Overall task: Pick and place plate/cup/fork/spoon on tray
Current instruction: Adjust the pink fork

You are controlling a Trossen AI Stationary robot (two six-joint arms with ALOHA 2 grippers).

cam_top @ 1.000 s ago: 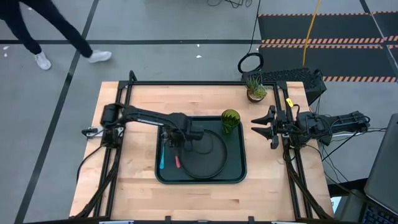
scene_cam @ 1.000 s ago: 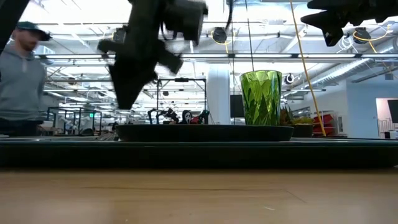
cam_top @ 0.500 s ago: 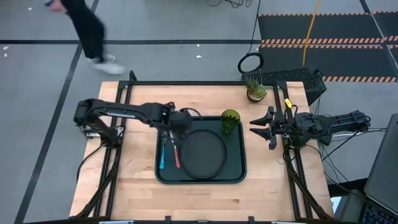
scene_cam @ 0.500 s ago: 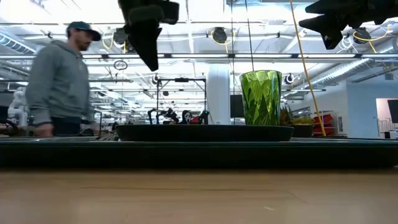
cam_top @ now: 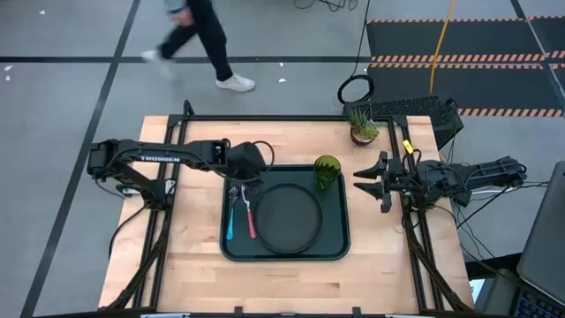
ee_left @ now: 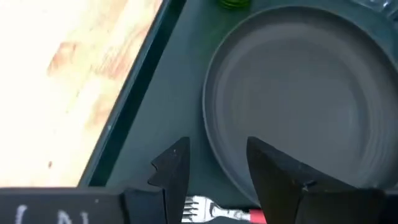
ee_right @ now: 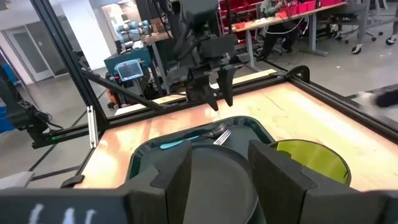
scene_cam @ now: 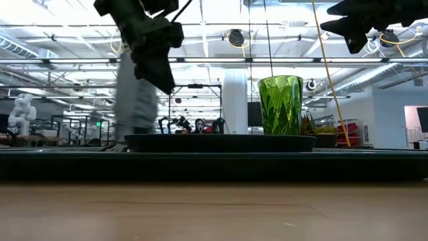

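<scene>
The dark green tray (cam_top: 335, 243) lies mid-table. On it lie the dark round plate (cam_top: 287, 216), the green cup (cam_top: 327, 170) upright in its far right corner, and along its left side the red-handled fork (cam_top: 251, 219) and the blue-handled spoon (cam_top: 229, 225). My left gripper (cam_top: 240, 187) hangs open and empty above the tray's far left part, over the fork's tines (ee_left: 199, 208); it also shows in the low view (scene_cam: 157, 67). My right gripper (cam_top: 371, 181) waits open and empty, raised beyond the tray's right edge.
A small potted grassy plant (cam_top: 362, 124) stands at the table's far edge, right of centre. A person (cam_top: 199, 35) walks on the floor beyond the table. Bare wood lies left, right and near of the tray.
My left gripper has risen from low over the tray's left part and drawn back toward the table's far left. The fork, spoon, plate and cup have stayed where they lie on the tray. The person has walked rightward behind the table.
</scene>
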